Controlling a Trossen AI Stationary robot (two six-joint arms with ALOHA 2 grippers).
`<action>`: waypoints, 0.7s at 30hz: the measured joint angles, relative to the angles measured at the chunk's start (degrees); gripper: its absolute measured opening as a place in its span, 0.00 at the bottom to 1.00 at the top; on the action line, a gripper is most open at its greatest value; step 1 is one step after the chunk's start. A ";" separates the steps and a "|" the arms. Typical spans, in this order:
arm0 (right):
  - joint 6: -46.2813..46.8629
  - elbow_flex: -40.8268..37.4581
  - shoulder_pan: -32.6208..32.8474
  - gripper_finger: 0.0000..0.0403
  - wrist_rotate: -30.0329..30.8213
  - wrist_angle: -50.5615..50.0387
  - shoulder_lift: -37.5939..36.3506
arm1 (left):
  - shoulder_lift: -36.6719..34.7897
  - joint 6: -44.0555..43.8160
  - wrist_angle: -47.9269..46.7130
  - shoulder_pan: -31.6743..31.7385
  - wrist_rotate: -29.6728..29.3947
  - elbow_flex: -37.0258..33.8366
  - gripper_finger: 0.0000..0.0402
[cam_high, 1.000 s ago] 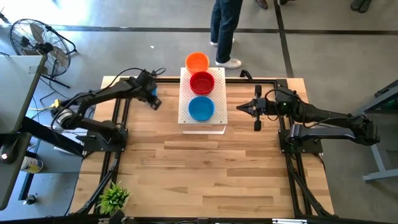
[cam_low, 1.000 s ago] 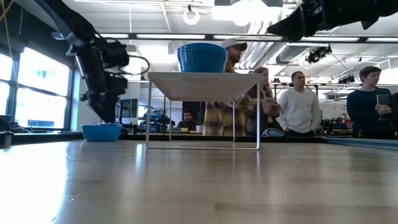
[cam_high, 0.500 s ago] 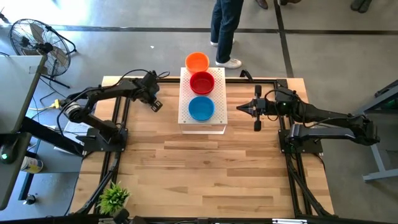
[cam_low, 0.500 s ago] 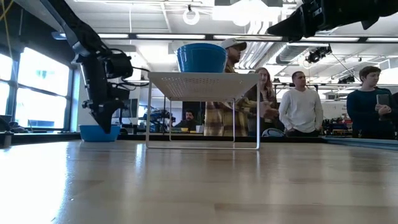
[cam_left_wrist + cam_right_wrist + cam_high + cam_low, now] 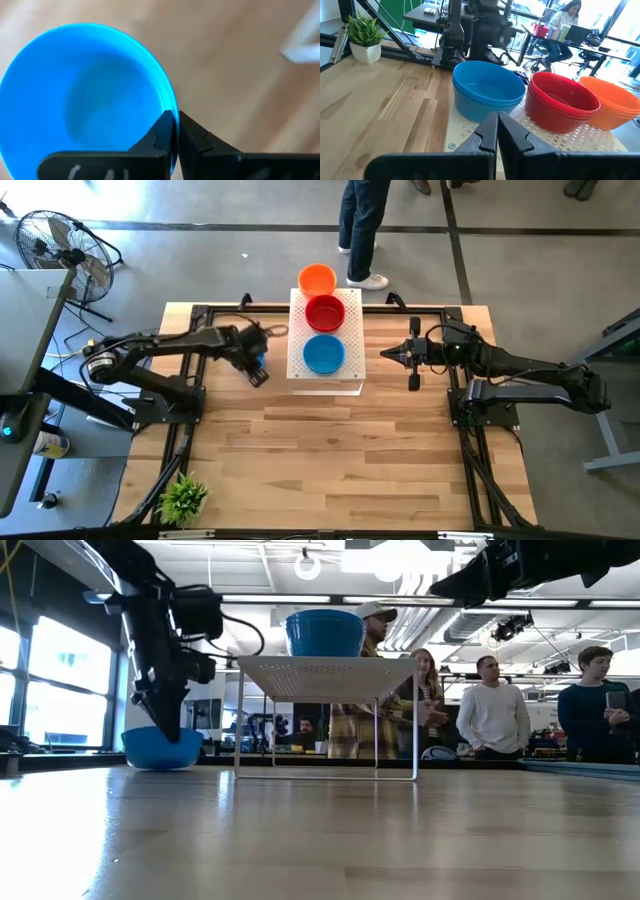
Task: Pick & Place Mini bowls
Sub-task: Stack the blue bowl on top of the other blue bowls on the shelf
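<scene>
High view: we see the wooden table (image 5: 330, 450) with the white perforated platform (image 5: 325, 376) standing near its far middle edge. We count stacks of mini bowls on it: a blue stack (image 5: 323, 354) toward the near end and a red stack (image 5: 325, 312) behind it, with an orange stack (image 5: 317, 279) touching the red one at the far rim, partly overhanging. Right wrist view shows the same row, blue (image 5: 489, 95), red (image 5: 562, 100), orange (image 5: 610, 105), each stack made of several nested bowls.

We see the left arm reaching in from the table's left side, its left gripper (image 5: 255, 370) just beside the platform's left edge. Left wrist view shows its fingers (image 5: 161, 134) clenched on the rim of a single blue bowl (image 5: 85, 95), one finger inside and one outside. In the low view that bowl (image 5: 163, 748) hangs tilted at the gripper tip (image 5: 168, 730), low over the tabletop, left of the platform legs; we cannot tell if it touches the wood.

We see the right gripper (image 5: 388, 354) hovering just right of the platform, pointing at it, fingers pressed together on nothing (image 5: 496, 131).

People (image 5: 490, 705) stand in the room behind.
</scene>
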 joint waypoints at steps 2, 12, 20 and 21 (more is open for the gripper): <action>-0.02 0.00 0.00 0.00 0.00 0.01 0.00 | -0.04 -2.24 -0.16 -3.37 0.58 0.00 0.02; -1.09 0.00 0.02 0.00 0.00 -0.04 0.00 | -1.14 -9.22 -1.78 -8.98 -0.24 -0.07 0.12; -1.09 0.00 0.00 0.01 0.00 -0.17 0.00 | -6.73 -5.78 -2.26 -8.17 -0.83 -0.04 0.34; -1.09 0.00 0.00 0.01 0.00 -0.17 0.00 | -7.85 -5.36 -2.36 -7.39 -1.33 -0.04 0.36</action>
